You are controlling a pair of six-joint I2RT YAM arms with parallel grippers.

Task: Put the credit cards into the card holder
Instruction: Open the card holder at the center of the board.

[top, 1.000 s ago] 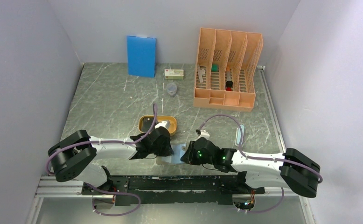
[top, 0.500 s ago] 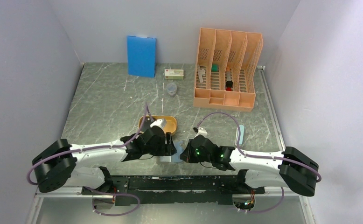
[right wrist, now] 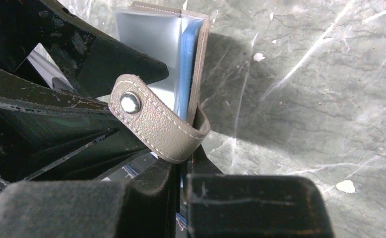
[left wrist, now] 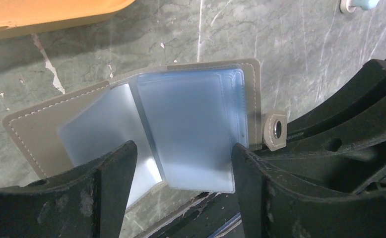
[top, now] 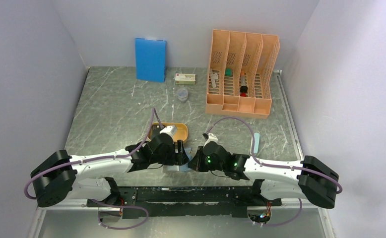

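The card holder [left wrist: 181,124] lies opened near the table's front edge, with a grey-taupe cover and pale blue glossy pockets fanned up. My left gripper [left wrist: 182,148] hangs open over it, one finger on each side of the raised pocket and gripping nothing. From the right, my right gripper [right wrist: 186,168] is shut on the holder's right cover edge, just below the snap strap [right wrist: 156,126], which tilts that cover up. In the top view both grippers [top: 181,151] [top: 197,161] meet above the card holder [top: 181,168]. The credit cards are out of view.
A shallow orange tray [top: 180,130] sits just behind the left gripper. At the back stand a blue board [top: 150,59], a small box [top: 185,78], a clear cup [top: 182,94] and a tall orange file rack [top: 240,74]. A pale blue strip [top: 256,143] lies to the right.
My left gripper has gone from shut to open, and has risen a little. My right gripper has shut on the holder's cover edge and shifted slightly left.
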